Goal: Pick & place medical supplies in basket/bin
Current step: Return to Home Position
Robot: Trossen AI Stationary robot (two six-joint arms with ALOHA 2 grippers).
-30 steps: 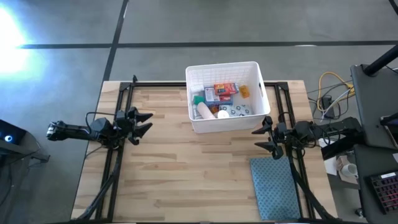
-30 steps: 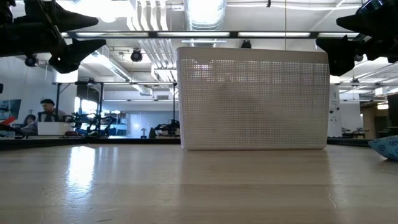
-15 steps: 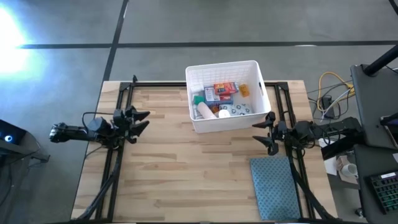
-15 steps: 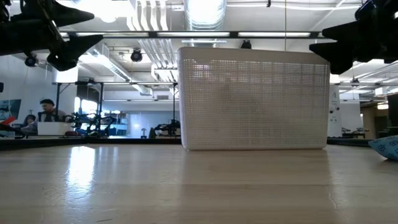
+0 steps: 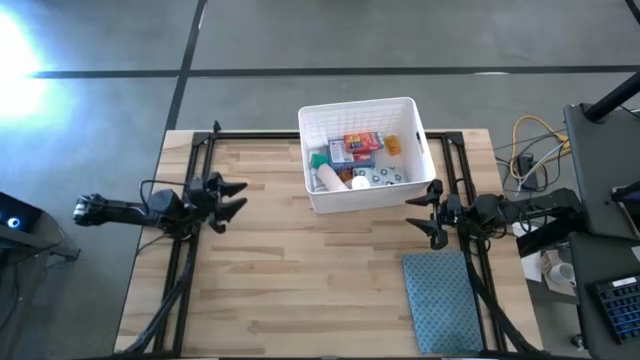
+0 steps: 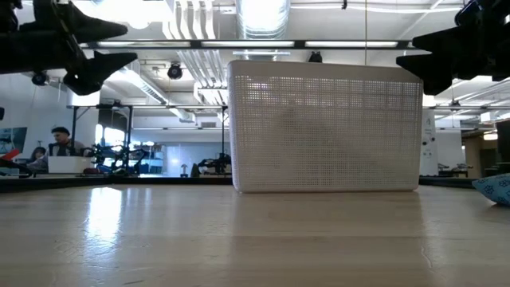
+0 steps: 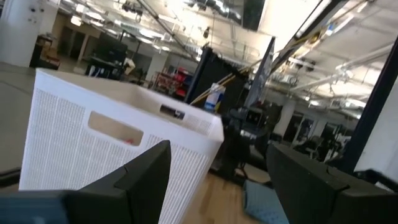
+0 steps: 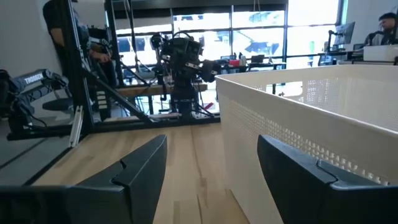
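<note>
We've got the wood surface, white basket sitting far-centre on it, teal mat at the near right corner. L gripper hangs over the left side, well apart from the basket, fingers apart. R gripper is just off the basket's right front corner, fingers apart too. Supplies lie inside the basket: orange-red box, blue box, white bottle.

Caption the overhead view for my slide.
Supplies in the white basket; left end effector and right end effector open, empty, either side.
</note>
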